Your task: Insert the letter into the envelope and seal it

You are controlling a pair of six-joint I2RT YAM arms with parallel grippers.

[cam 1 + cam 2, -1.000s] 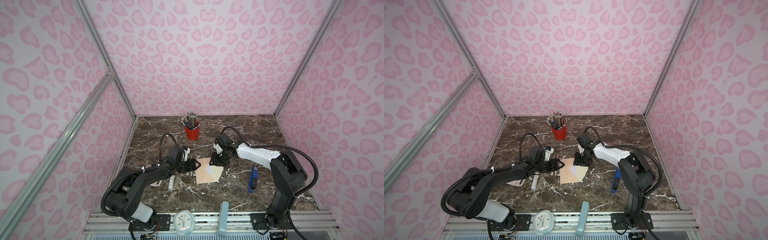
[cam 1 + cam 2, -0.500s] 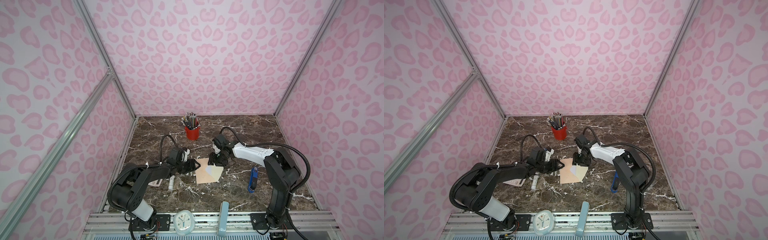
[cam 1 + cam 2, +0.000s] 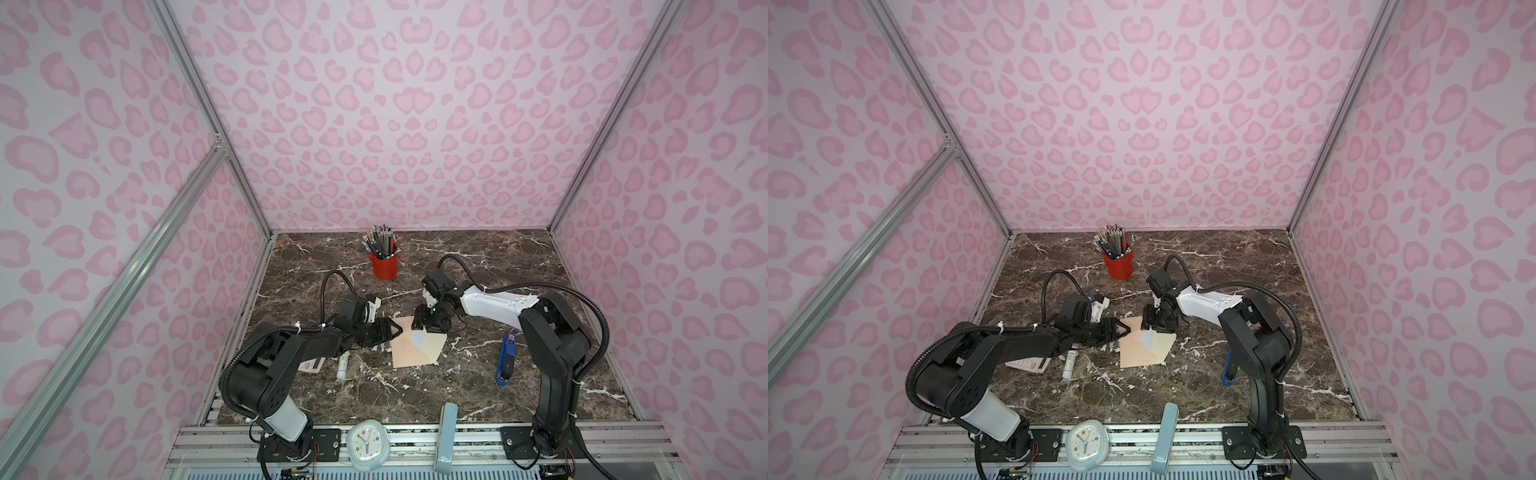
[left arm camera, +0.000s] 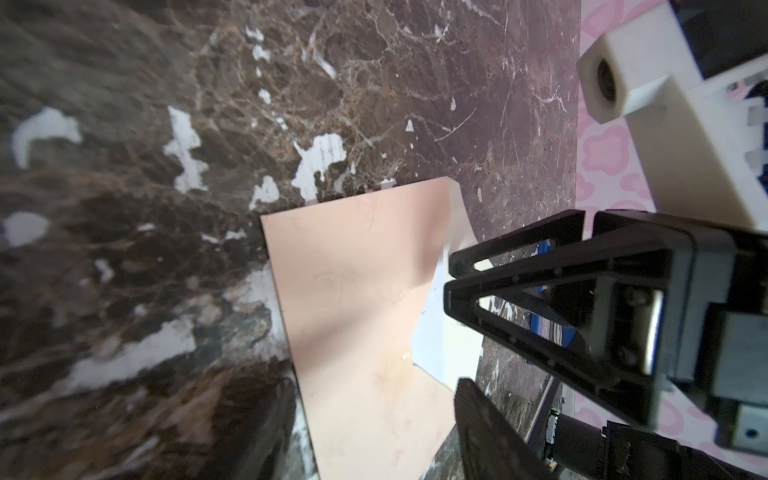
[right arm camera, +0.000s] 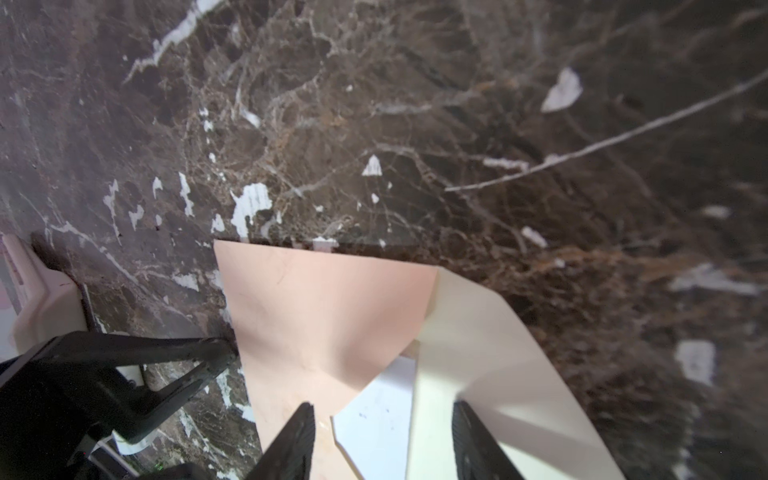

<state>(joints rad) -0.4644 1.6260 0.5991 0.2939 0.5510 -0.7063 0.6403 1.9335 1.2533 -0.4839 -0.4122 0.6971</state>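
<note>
You're seeing the envelope [image 3: 409, 353] lying flat mid-table on the marble table [image 3: 478, 390], w/ its cream flap [image 3: 434, 345] folding open twd the right arm's side and curling up off the surface in the right wrist view. The letter [image 3: 417, 341] is sitting inside the envelope, only a white wedge of it showing at the mouth, betw. the pink front and the flap. Your left gripper [image 3: 397, 330] is sitting low at the envelope's far-left corner, jaws apart, clamping nothing. One fingertip [image 5: 216, 347] is touching the envelope's edge. Your right gripper [image 3: 424, 326] is hovering at the far edge over the mouth, jaws also standing apart. In the right wrist view the white wedge and the flap's inner edge are lying betw. its fingers, w/ no pinch visible. A glue stick [image 3: 343, 365] is lying just beside the envelope on the left arm's side, a pink calculator [image 3: 1027, 365] is peeking out under that arm, a blue stapler [image 3: 505, 361] is lying well apart on the right, and a red pencil cup [image 3: 384, 264] is standing behind.
</note>
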